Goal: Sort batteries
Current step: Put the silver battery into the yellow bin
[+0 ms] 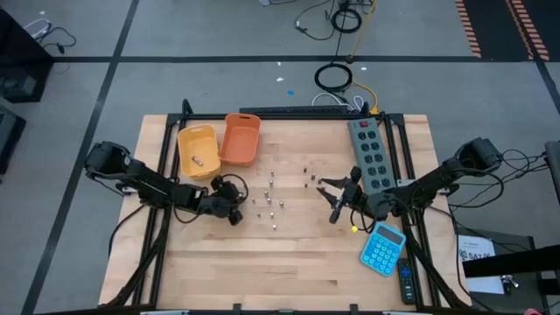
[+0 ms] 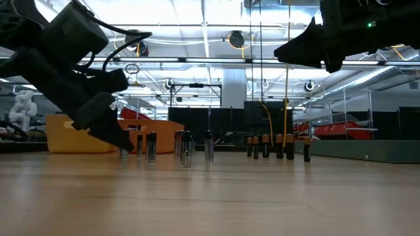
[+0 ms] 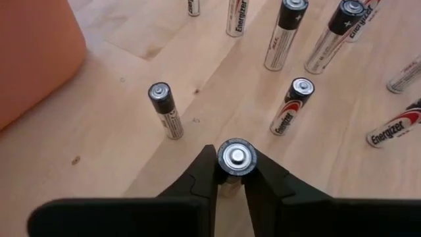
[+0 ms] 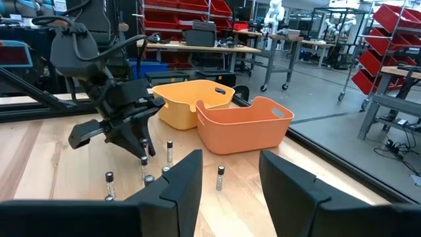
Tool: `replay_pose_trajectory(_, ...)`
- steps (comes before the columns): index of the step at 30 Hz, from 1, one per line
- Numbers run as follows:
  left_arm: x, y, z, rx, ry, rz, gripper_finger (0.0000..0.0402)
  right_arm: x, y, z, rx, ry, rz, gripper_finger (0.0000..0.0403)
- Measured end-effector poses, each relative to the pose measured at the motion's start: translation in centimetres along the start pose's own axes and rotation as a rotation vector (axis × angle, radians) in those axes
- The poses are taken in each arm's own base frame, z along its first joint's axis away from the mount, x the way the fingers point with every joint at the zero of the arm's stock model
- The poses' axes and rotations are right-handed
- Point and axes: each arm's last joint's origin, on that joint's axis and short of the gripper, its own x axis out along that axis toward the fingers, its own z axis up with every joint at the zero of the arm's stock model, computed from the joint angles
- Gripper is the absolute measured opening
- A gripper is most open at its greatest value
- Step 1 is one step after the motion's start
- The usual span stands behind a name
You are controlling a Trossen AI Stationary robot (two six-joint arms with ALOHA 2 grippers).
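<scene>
slippage is the main risk: the left gripper (image 3: 231, 172) is clenched on one upright battery (image 3: 237, 158) on the desk (image 1: 289, 254), pinching only near its top, so a lift could tip it into neighbouring batteries (image 1: 273, 203) standing just beside. the right gripper (image 1: 337, 197) hangs released, near the power strip (image 1: 370, 150).

Yellow bin (image 1: 196, 150), orange bin (image 1: 241, 140), power strip (image 1: 368, 154), blue calculator (image 1: 382, 248).
</scene>
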Motion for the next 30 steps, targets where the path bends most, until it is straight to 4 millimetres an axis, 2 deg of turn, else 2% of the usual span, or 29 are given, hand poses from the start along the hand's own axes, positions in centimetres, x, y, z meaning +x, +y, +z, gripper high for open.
replay_pose_trajectory(5, -0.2, -0.1, 0.1, -0.005, 0.015, -0.037, 0.0054, 0.0, 0.0, 0.0, 0.0, 0.0, 0.0, 0.0144)
replay_pose_trajectory(10, -2.0, 0.6, 1.0, -0.01, 0.009, -0.029, 0.0054, 0.0, 0.0, 0.0, 0.004, 0.0, 0.0, 0.0144)
replay_pose_trajectory(18, -6.4, 4.0, 1.6, -0.095, -0.097, 0.247, 0.0054, 0.0, 0.0, -0.1, 0.002, 0.005, -0.004, 0.0144)
replay_pose_trajectory(21, -7.6, 5.0, 1.8, -0.143, -0.156, 0.297, 0.0054, 0.0, 0.0, -0.1, 0.004, 0.005, -0.004, 0.0144)
replay_pose_trajectory(26, -9.0, 6.0, 1.9, -0.208, -0.237, 0.357, 0.0054, 0.0, 0.0, -0.1, 0.005, 0.005, -0.004, 0.0144)
replay_pose_trajectory(30, -9.3, 7.2, 1.3, -0.282, -0.209, 0.425, 0.0054, 0.0, 0.0, -0.1, 0.005, 0.005, -0.004, 0.0144)
